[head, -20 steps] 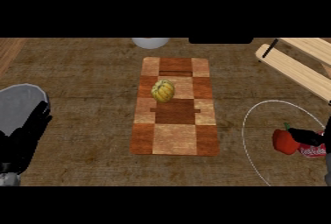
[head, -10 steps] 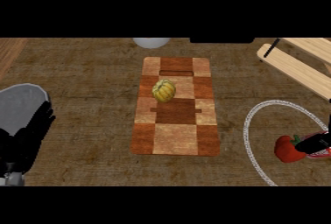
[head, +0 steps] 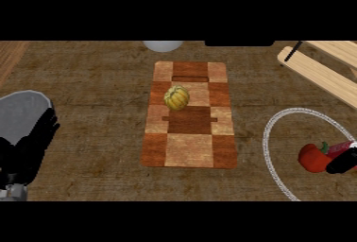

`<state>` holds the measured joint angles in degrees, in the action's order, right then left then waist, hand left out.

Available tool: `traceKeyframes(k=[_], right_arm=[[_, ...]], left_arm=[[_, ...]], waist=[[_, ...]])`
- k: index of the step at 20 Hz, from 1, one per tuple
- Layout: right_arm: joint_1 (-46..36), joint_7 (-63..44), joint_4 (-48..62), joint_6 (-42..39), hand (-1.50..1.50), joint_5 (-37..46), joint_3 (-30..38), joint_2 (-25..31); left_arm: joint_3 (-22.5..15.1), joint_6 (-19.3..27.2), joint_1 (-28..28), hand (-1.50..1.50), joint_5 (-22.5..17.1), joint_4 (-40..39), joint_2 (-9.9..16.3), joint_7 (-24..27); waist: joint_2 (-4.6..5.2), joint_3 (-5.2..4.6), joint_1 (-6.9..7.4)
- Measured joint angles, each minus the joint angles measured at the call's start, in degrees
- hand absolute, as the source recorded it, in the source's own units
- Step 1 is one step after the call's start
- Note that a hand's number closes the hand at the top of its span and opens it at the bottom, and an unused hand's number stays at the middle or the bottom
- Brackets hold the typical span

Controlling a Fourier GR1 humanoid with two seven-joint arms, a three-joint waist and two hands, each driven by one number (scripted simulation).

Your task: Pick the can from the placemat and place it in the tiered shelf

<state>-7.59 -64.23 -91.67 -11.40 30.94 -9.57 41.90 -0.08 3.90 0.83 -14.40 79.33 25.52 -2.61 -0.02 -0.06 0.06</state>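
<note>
**Q:** Fig. 1, nearest first: where are your hands?

**A:** My left hand (head: 29, 151) shows well to the left of the placemat (head: 190, 149), by the near edge. Its black fingers are straight, held side by side, and hold nothing. My right hand (head: 343, 163) shows over the placemat, cut by the view's edge. Whether its fingers are wide or closed I cannot tell. It lies against a red pepper (head: 312, 158) inside the placemat's white ring (head: 268, 142). A red sliver (head: 340, 147) of the can shows just above the hand.

**Q:** And the thing to be picked?

**A:** One thing stands on the cutting board's far half, left of its midline: a yellow-green ribbed thing (head: 176, 98), rounded. It is not the can, which is by my right hand. The ribbed thing is well apart from both hands, beyond them, and neither touches it.

**Q:** Farther still?

**A:** The tiered shelf (head: 320, 73), of pale wooden slats, lies right of the cutting board's far end. A pale round thing (head: 162, 46) sits just beyond the cutting board's far edge on the brown counter (head: 97, 85).
</note>
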Motion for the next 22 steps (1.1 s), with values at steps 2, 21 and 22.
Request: traceKeyframes(k=[2, 21, 22], right_arm=[[1.44, 0.52, 0.06, 0.18, -1.5, 1.24, 0.15, -0.8], [3.47, 8.77, 9.86, -0.25, 1.5, 10.34, 8.26, -8.5], [3.26, 9.35, 10.3, -0.58, 1.5, 10.33, 8.91, -8.76]], left_arm=[[0.34, -0.12, -0.13, 0.0, 0.16, 0.1, -0.15, -0.41], [4.76, -3.9, -0.9, 0.0, 4.14, -0.59, -3.29, -1.29], [5.14, -4.1, -0.68, 0.0, 4.22, 0.42, -3.19, -2.14]], waist=[[-0.02, 0.01, -0.07], [-0.06, -0.03, -0.04], [-0.08, -0.05, -0.01]])
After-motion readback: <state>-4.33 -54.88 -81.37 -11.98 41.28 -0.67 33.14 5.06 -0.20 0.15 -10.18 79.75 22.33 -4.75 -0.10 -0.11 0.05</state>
